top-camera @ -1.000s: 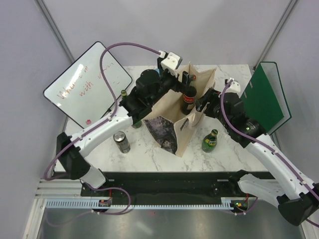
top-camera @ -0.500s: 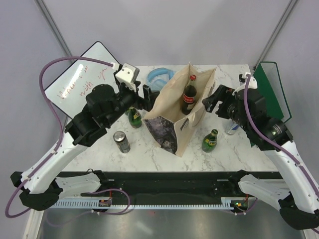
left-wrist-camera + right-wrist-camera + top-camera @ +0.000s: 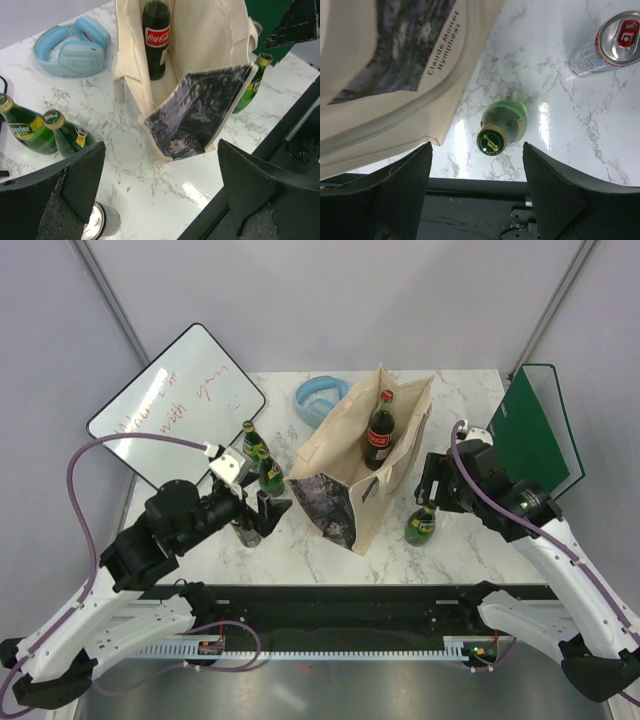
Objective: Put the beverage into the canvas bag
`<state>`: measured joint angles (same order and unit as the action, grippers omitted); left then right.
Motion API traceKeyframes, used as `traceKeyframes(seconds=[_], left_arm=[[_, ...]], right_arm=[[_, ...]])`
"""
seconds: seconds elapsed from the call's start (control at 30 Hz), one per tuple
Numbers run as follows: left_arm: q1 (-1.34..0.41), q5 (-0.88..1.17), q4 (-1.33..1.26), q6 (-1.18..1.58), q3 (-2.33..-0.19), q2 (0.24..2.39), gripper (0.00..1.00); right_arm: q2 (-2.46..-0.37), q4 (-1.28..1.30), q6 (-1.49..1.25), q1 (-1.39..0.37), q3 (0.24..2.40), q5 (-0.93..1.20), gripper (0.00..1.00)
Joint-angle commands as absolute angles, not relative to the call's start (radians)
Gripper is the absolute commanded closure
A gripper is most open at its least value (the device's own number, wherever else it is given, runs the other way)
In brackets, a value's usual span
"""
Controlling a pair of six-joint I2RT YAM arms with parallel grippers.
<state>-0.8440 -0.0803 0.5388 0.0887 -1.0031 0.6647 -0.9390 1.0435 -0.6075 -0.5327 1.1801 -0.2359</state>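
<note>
**Canvas bag [image 3: 345, 475] loaded with cola bottle, both arms drawn clear**

Canvas bag upright at the middle of the table [image 3: 320, 552], long axis vertical, rectangular mouth facing up. Long side of the mouth set on a diagonal, near left to far right in the top view. Soft beige woven cloth with creased walls. Dark grey mottled print on the narrow face toward the arm bases.

Cola bottle [image 3: 379, 436] upright inside, toward the far end of the mouth: dark, slim-necked, red label.

Change over the last second:
- Left arm [image 3: 170, 525], earlier at the far-left rim of the mouth beside the cola bottle, now pulled back to the near left, partly over a silver can [image 3: 100, 227]. Left jaws spread wide, nothing between them.
- Right arm [image 3: 510, 505], earlier close against the bag's right wall, now withdrawn and poised above a green glass bottle [image 3: 421, 524] just right of the bag. Right jaws wide, gold cap seen between them from above, clear of both.
- Bag and cola bottle in the same place as before.

Surroundings:
- two more green bottles [image 3: 270, 476] left of the bag
- pale blue padded headphones [image 3: 318, 398] beyond it
- whiteboard [image 3: 170, 405] with red writing at far left
- flat green board [image 3: 530, 435] at right
- red-topped can [image 3: 607, 42] on glossy white, grey-veined marble
</note>
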Motion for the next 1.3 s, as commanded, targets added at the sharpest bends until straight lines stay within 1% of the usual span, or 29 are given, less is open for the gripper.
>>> traceKeyframes(seconds=[0.0,0.1,0.2,0.33,0.47,0.5,0.57,0.73,0.77,0.83,0.87,0.93,0.97,1.13,1.17,1.27], left_arm=[[-0.847,-0.077,0.419,0.086,-0.861,0.585,0.00],[-0.845,-0.101,0.365,0.081,-0.775,0.511,0.00],[-0.845,-0.129,0.344,0.052,-0.732,0.448,0.00],[-0.847,-0.166,0.341,0.041,-0.715,0.407,0.00],[-0.847,-0.149,0.337,0.043,-0.712,0.410,0.00],[-0.845,-0.152,0.337,0.043,-0.713,0.413,0.00],[-0.845,-0.156,0.339,0.040,-0.712,0.416,0.00],[-0.847,-0.163,0.339,0.037,-0.707,0.419,0.00],[-0.845,-0.160,0.339,0.037,-0.706,0.419,0.00],[-0.845,-0.149,0.339,0.031,-0.703,0.436,0.00],[-0.845,-0.146,0.344,0.029,-0.707,0.440,0.00],[-0.847,-0.141,0.348,0.031,-0.715,0.451,0.00],[-0.845,-0.141,0.350,0.031,-0.716,0.451,0.00],[-0.847,-0.147,0.345,0.031,-0.709,0.434,0.00],[-0.845,-0.147,0.347,0.031,-0.710,0.436,0.00],[-0.847,-0.144,0.347,0.031,-0.710,0.440,0.00]], right_arm=[[-0.960,0.982,-0.560,-0.534,1.082,-0.233,0.24],[-0.913,0.875,-0.558,-0.534,0.987,-0.228,0.27],[-0.850,0.806,-0.594,-0.534,0.904,-0.313,0.27],[-0.796,0.684,-0.603,-0.534,0.780,-0.296,0.26],[-0.759,0.562,-0.588,-0.534,0.697,-0.317,0.30],[-0.750,0.546,-0.580,-0.532,0.684,-0.322,0.34],[-0.744,0.511,-0.572,-0.535,0.655,-0.327,0.36],[-0.739,0.488,-0.552,-0.534,0.627,-0.347,0.41],[-0.733,0.479,-0.549,-0.534,0.624,-0.359,0.46],[-0.729,0.469,-0.545,-0.534,0.617,-0.382,0.50],[-0.727,0.471,-0.545,-0.534,0.618,-0.409,0.55],[-0.727,0.476,-0.546,-0.534,0.629,-0.422,0.62],[-0.732,0.482,-0.542,-0.534,0.635,-0.423,0.70],[-0.735,0.492,-0.525,-0.534,0.670,-0.426,0.91],[-0.742,0.492,-0.519,-0.534,0.676,-0.433,1.00],[-0.758,0.497,-0.503,-0.535,0.709,-0.449,1.00]])
